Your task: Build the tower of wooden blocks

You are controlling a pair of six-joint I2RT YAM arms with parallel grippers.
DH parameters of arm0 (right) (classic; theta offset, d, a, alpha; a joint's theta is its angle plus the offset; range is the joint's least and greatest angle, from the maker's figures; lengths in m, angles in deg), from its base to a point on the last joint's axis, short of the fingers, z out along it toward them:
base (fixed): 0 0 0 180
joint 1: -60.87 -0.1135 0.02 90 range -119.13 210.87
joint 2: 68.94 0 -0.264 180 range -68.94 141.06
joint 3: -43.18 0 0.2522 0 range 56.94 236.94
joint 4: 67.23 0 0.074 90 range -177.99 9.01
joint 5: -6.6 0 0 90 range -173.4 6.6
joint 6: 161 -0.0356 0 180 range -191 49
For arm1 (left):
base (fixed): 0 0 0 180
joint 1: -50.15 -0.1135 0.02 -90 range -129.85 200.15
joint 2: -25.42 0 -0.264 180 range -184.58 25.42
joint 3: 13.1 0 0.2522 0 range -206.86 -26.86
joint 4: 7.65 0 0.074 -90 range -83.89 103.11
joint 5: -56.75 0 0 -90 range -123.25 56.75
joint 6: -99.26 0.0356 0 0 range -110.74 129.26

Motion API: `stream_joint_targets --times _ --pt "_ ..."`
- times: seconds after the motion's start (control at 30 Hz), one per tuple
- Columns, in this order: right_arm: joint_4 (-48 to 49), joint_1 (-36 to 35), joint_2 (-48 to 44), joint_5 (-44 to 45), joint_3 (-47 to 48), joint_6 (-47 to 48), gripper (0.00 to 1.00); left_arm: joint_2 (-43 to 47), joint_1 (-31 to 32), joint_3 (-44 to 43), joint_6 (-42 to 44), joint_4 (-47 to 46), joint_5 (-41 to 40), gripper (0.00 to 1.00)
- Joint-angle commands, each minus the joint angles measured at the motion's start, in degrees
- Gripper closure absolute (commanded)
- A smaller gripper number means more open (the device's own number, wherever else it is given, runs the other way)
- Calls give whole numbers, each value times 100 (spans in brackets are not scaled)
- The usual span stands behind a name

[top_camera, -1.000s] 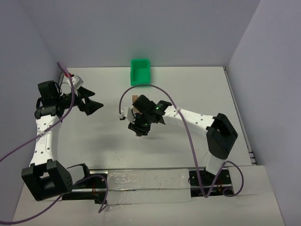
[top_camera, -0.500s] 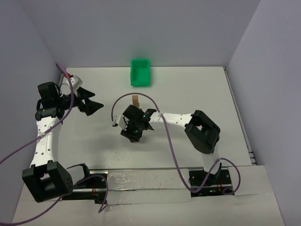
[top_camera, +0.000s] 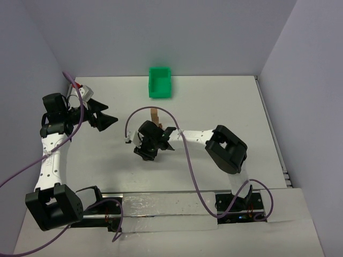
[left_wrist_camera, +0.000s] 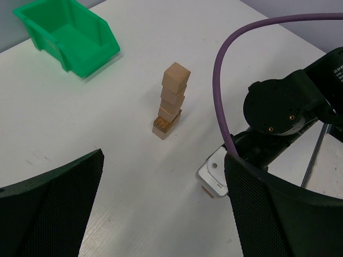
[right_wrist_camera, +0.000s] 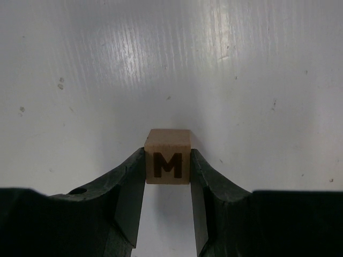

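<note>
Right fingers (right_wrist_camera: 127,187) grip the M block (right_wrist_camera: 168,159); left fingers (left_wrist_camera: 51,211) gape; you hold it low over bare table, clear of the tower (left_wrist_camera: 171,101).

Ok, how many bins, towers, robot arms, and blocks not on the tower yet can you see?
Bin: 1
Tower: 1
Arms: 2 (left arm, right arm)
Block off the tower: 1
Total: 5

white table (top_camera: 214,101) with faint scuffs, pale lavender-grey walls (top_camera: 161,32) enclosing three sides, even soft light, glossy glare on the tabletop
</note>
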Motion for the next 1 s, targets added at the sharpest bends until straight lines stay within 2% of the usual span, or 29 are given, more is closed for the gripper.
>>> stream_joint_targets --times 0.0,0.1,0.17,0.37,0.73,0.97 --pt "8 -67 236 -55 76 50 65 79 -45 17 -127 -267 233 1" --pt "141 -67 206 -32 -60 29 54 110 -53 27 -126 -257 231 1" --pt "217 -67 179 -25 -127 2 52 123 -45 30 -109 -240 219 1" --pt "668 -76 70 10 -482 -130 50 118 -45 -27 -128 -211 253 1" --pt "2397 -76 -445 -153 -1610 -439 49 160 -45 -37 -170 -258 258 1" --pt "2774 -69 -543 -243 -1940 -397 50 171 -45 -36 -213 -301 275 1"
